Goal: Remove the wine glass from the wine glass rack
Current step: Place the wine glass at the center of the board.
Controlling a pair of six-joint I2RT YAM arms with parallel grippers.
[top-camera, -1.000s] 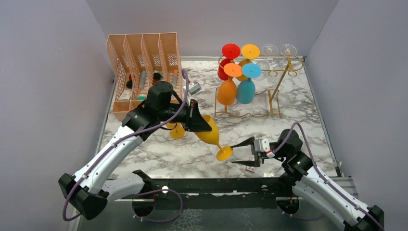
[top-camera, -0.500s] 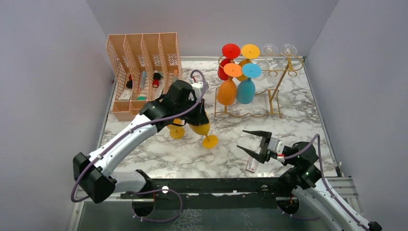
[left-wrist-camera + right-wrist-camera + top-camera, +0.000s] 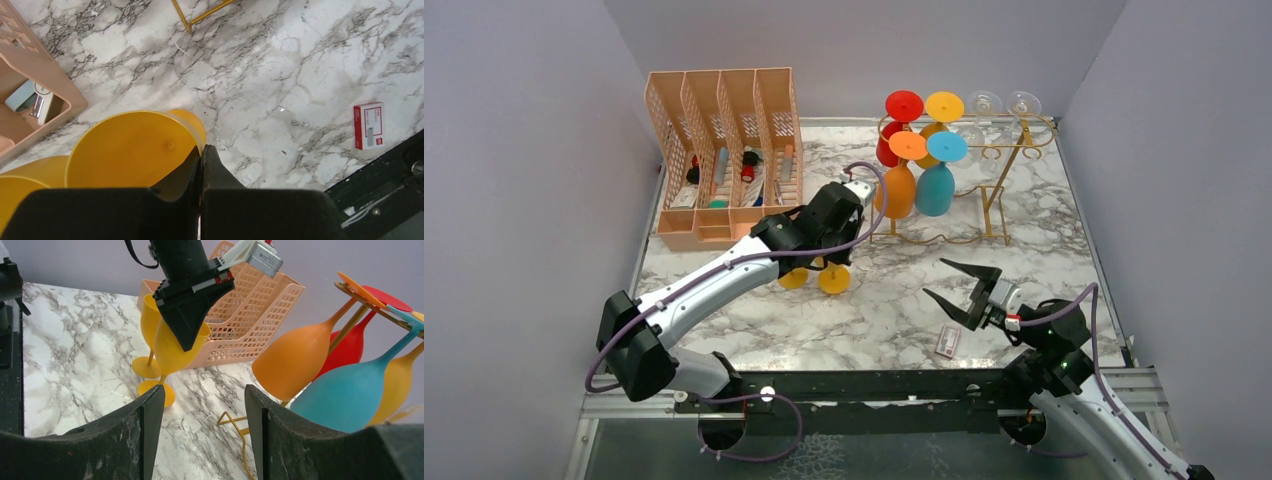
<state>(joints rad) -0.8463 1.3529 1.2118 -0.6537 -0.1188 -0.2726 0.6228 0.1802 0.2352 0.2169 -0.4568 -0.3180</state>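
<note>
Left gripper (image 3: 188,342) pinches the yellow wine glass (image 3: 167,356), upright, bowl opening upward.

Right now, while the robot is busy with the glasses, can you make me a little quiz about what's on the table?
1. True or false: the right gripper is holding a glass.
2. What colour is the wine glass that the left gripper pinches by its rim? A blue, B yellow, C red.
3. How many yellow glasses are off the wine glass rack, down by the left gripper?
Key: 1 false, its jaws are open and empty. 2 B. 3 two: the pinched one and another yellow glass beside it.
</note>
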